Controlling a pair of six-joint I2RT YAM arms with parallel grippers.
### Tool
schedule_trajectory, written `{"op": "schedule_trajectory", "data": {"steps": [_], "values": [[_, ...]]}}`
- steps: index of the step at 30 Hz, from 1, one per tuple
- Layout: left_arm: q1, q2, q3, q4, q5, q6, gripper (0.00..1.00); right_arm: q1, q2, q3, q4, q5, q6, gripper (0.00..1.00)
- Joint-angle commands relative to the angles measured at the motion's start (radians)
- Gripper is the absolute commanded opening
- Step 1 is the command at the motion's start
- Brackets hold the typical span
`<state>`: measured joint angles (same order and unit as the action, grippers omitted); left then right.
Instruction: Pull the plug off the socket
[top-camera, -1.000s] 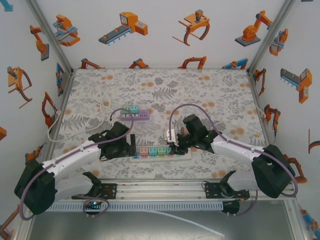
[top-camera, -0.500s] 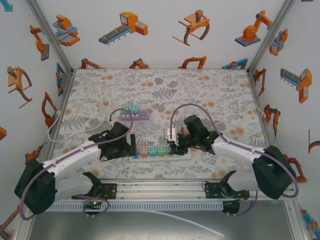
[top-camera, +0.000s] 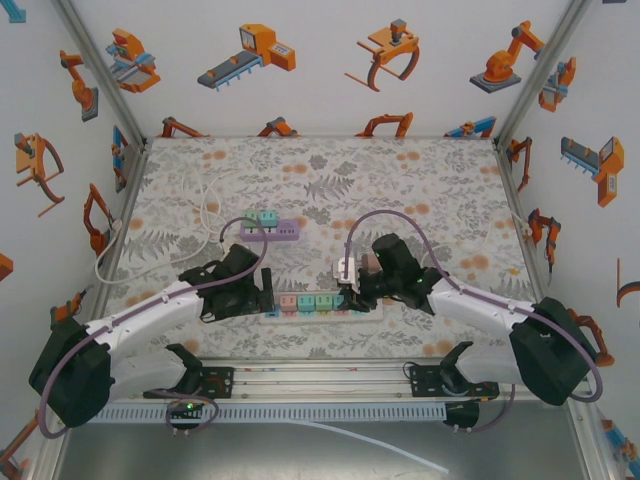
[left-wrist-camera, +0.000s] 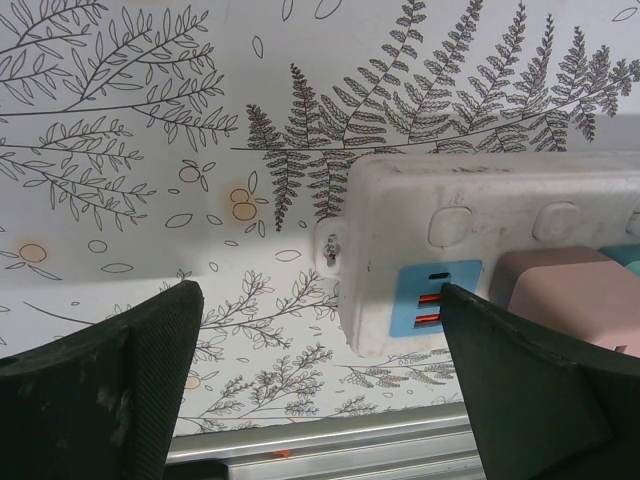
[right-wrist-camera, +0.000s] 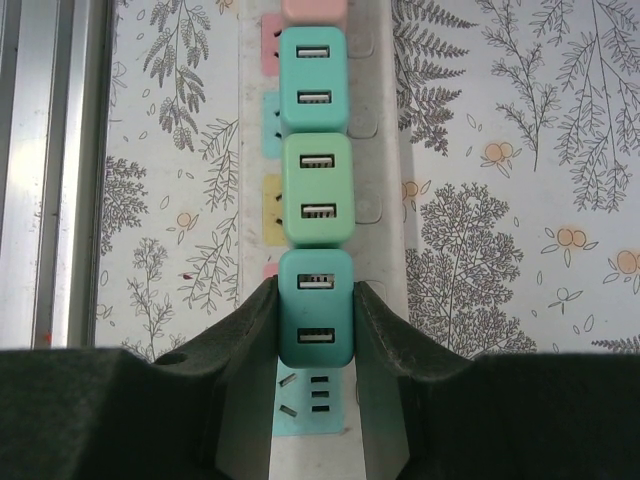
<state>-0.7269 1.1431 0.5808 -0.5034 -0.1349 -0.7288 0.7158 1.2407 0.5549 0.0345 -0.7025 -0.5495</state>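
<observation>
Since a second ago my right arm has slid slightly toward the near edge, with the right claw (right-wrist-camera: 316, 290) staying at the white power strip (right-wrist-camera: 385, 200). My left arm has barely shifted.

Well behind that strip lies a purple power strip (top-camera: 285, 233) carrying teal plugs. A white cable (top-camera: 205, 210) loops along the left side of the worktop (top-camera: 430, 190).

On the white strip, a green charger plug (right-wrist-camera: 318, 190), a second teal plug (right-wrist-camera: 313, 80) and a pink plug (right-wrist-camera: 314, 8) stand in a row, crowding close beyond my target.

My right claw is pinched on the teal charger plug (right-wrist-camera: 316, 320), one finger against each side. The plug sits on the strip beside a bare socket (right-wrist-camera: 305, 400).

My left claw (left-wrist-camera: 320, 300) is spread wide, straddling the strip's other end. I cannot tell whether a finger touches the casing.
</observation>
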Motion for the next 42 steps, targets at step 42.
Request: {"op": "schedule_trajectory", "data": {"steps": [42], "values": [[-0.043,-0.297,0.192,0.124,0.312,0.306,0.96,-0.001,-0.167,-0.064,0.435,0.700,1.137,0.16]]}}
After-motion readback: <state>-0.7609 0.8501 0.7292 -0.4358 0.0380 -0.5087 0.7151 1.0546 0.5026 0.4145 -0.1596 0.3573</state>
